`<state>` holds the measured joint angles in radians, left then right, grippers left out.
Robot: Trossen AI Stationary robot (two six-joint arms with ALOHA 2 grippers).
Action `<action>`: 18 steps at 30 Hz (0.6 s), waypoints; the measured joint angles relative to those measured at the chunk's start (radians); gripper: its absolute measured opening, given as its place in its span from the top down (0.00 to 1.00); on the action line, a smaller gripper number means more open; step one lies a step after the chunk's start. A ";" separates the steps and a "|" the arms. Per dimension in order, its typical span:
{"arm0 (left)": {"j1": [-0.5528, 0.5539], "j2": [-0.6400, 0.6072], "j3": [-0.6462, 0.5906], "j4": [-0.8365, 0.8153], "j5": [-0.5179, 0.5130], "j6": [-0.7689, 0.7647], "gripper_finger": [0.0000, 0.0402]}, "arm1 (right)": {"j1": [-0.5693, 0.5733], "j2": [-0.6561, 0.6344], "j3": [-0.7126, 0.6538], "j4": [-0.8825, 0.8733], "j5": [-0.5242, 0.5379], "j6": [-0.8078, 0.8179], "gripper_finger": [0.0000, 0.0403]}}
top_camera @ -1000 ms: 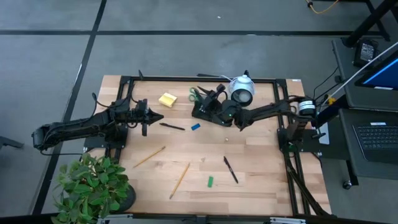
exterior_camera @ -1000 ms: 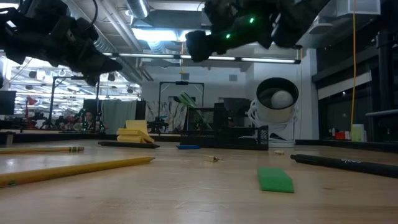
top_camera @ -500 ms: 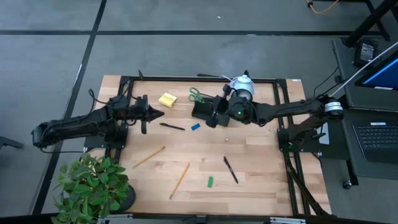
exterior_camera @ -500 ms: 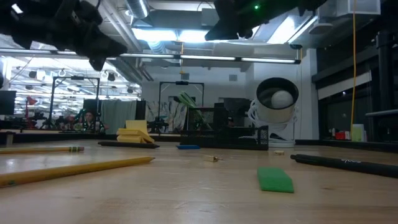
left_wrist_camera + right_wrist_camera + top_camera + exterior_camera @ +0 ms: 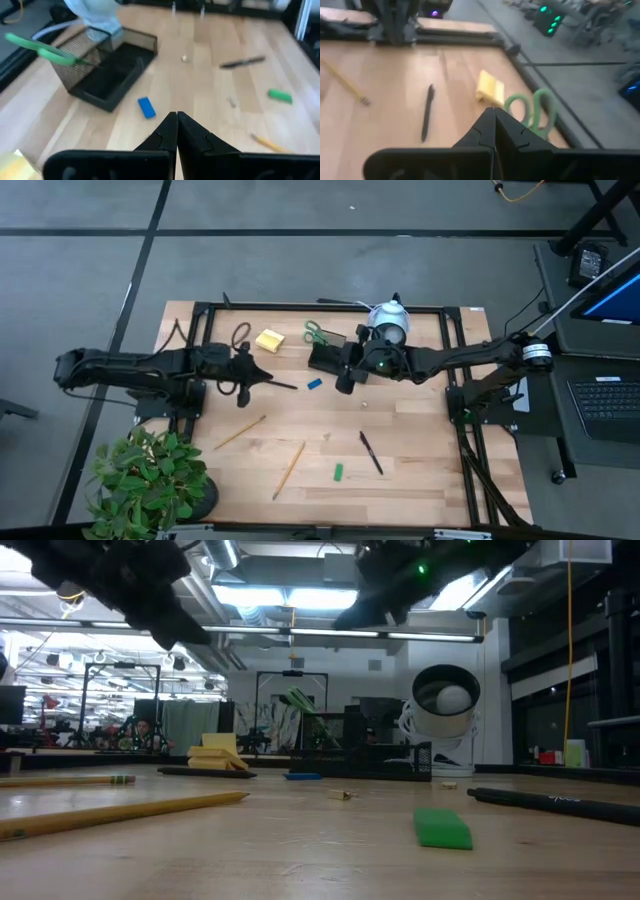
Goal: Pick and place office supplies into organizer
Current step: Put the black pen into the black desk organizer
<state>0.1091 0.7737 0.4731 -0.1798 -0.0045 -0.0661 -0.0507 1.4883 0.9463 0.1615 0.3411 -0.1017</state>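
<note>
- the left gripper (image 5: 262,376) hangs above the wooden table (image 5: 420,470) near its left edge, fingers pressed together with nothing between them; its tip sits right by the end of a black pen (image 5: 279,384), so a shut jaw coming down could just shove the pen sideways instead of taking it.
- the right gripper (image 5: 343,384) is also closed and empty, hovering just beside the black mesh organizer (image 5: 328,360) at the far middle of the table; a low sweep here might knock the organizer or tip it, as it looks light.
- the green-handled scissors (image 5: 318,334) lie near the far edge, seemingly leaning on the organizer's back wall, and the yellow sticky-note pad (image 5: 268,340) sits just beside them; a nudged organizer would likely drag the scissors along.
- the small blue piece (image 5: 314,383) lies between the two grippers, so both arms reaching for it risk meeting.
- the white round device (image 5: 389,327) stands touching or nearly touching the organizer's right side and the right arm passes close over it.
- two wooden pencils (image 5: 240,431) (image 5: 289,469), a second black pen (image 5: 371,452) and a green piece (image 5: 338,472) lie well apart toward the near edge; flat, thin items may slip from the fingertips.
</note>
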 joint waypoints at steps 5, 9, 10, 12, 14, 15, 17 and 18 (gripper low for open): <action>-0.074 0.092 0.103 -0.184 -0.154 -0.022 1.00 | -0.023 0.000 -0.088 0.063 -0.046 0.015 1.00; -0.116 0.169 0.188 -0.336 -0.248 -0.032 1.00 | -0.031 0.000 -0.141 0.150 -0.111 0.014 1.00; -0.125 0.187 0.204 -0.352 -0.260 -0.028 1.00 | -0.032 0.000 -0.151 0.167 -0.121 0.003 1.00; -0.137 0.218 0.226 -0.367 -0.265 -0.008 1.00 | -0.033 0.000 -0.159 0.187 -0.134 -0.035 1.00; -0.150 0.245 0.238 -0.365 -0.261 0.016 1.00 | -0.033 0.000 -0.160 0.198 -0.134 -0.053 1.00; -0.158 0.256 0.239 -0.371 -0.253 0.028 1.00 | -0.034 0.000 -0.160 0.200 -0.134 -0.056 0.99; -0.178 0.283 0.241 -0.371 -0.239 0.043 1.00 | -0.040 0.000 -0.160 0.197 -0.135 -0.057 0.99; -0.189 0.298 0.241 -0.372 -0.239 0.043 1.00 | -0.043 0.000 -0.160 0.192 -0.136 -0.057 0.99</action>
<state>-0.0797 1.0720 0.7143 -0.5517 -0.2439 -0.0231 -0.0940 1.4887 0.7868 0.3533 0.2054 -0.1585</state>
